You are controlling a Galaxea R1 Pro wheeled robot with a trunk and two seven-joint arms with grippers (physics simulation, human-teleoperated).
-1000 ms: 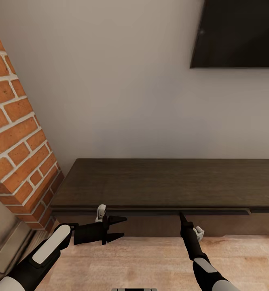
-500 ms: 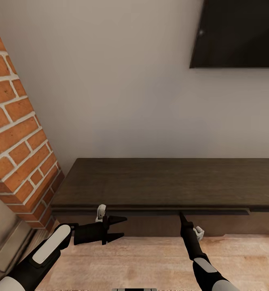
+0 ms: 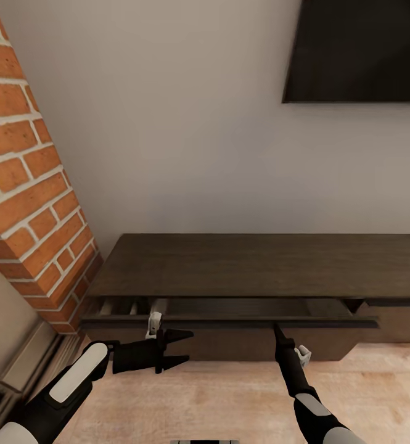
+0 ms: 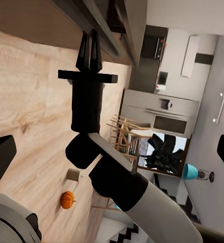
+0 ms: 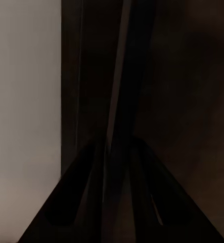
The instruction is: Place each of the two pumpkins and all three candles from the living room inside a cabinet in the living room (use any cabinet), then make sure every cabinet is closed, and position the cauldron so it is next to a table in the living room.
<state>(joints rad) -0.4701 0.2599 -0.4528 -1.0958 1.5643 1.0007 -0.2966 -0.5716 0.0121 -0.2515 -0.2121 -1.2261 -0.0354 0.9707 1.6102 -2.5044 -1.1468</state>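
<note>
The long dark brown cabinet stands against the wall. Its left drawer is pulled out a little, leaving a dark gap behind the drawer front. My right gripper is shut on the top lip of that drawer front. The right wrist view shows the thin edge pinched between the fingers. My left gripper hangs open and empty in front of the drawer, left of the right one. In the left wrist view an orange pumpkin and a small pale candle sit on the floor behind me.
A red brick wall juts out at the left, close to the cabinet's end. A dark flat screen hangs on the wall above. Pale wooden floor lies under both arms. The left wrist view shows wooden chairs and a kitchen far off.
The drawer has slid out of the cabinet, held by my right gripper. The whole view has shifted as the robot backed off a little. Both grippers keep their pose.
</note>
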